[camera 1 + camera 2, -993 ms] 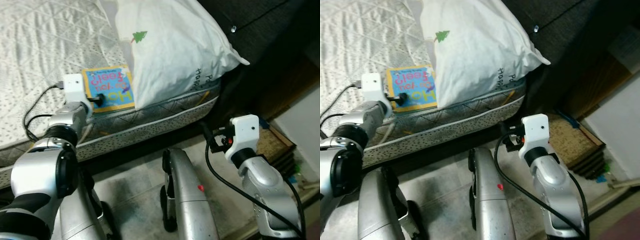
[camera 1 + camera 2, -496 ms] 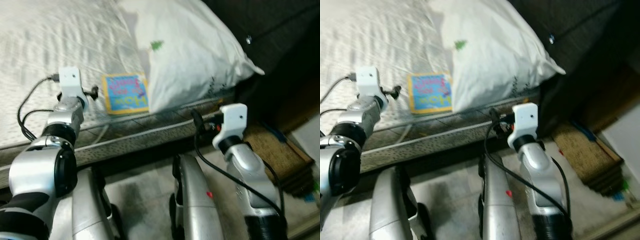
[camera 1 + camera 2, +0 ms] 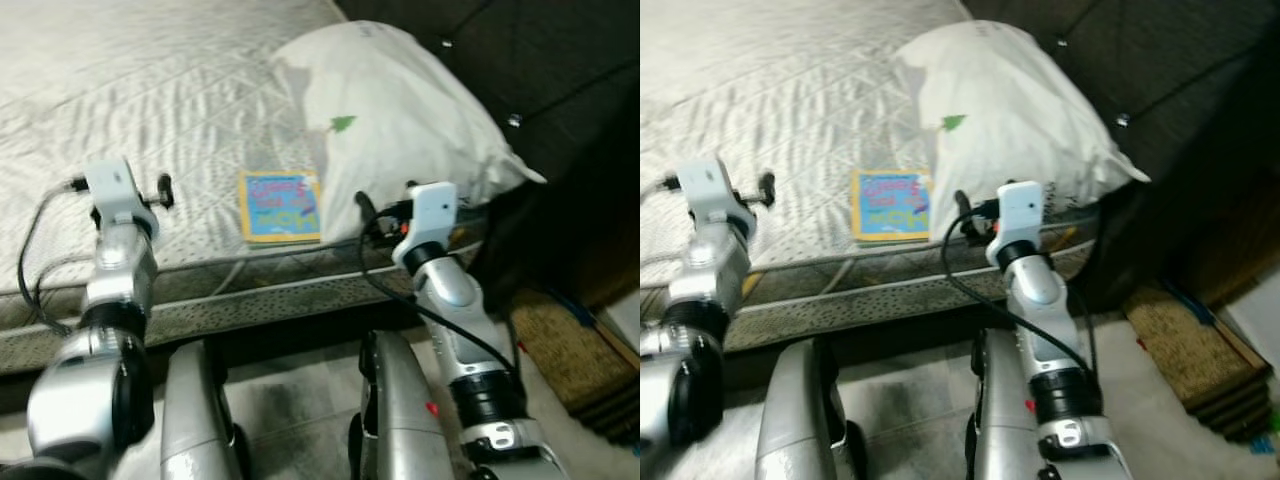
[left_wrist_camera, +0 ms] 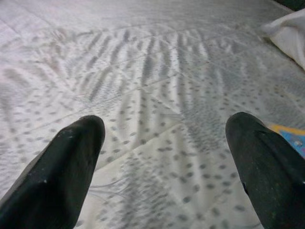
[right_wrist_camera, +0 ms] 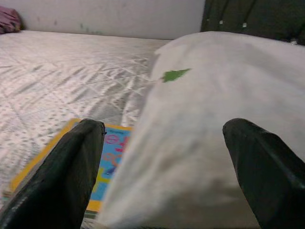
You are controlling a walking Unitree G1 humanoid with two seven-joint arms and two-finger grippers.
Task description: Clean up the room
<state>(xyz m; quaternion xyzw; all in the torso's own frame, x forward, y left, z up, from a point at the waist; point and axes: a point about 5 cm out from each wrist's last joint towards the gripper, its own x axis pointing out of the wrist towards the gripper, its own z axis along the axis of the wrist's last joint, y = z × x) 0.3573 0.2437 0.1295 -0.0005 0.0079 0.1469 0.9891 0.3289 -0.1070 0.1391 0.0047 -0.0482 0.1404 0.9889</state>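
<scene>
On the mattress, a thin, stiff-looking book lay beside the pillow; both wide-open, empty grippers, left and right, faced it, its exposed edge likeliest to grip.

Both arms raised forward, grippers empty.
Left gripper is extended ahead on the left, fingers spread wide with nothing between them. Right gripper is held forward on the right, forearm angled up from the elbow, fingers likewise wide apart, not touching anything.
</scene>
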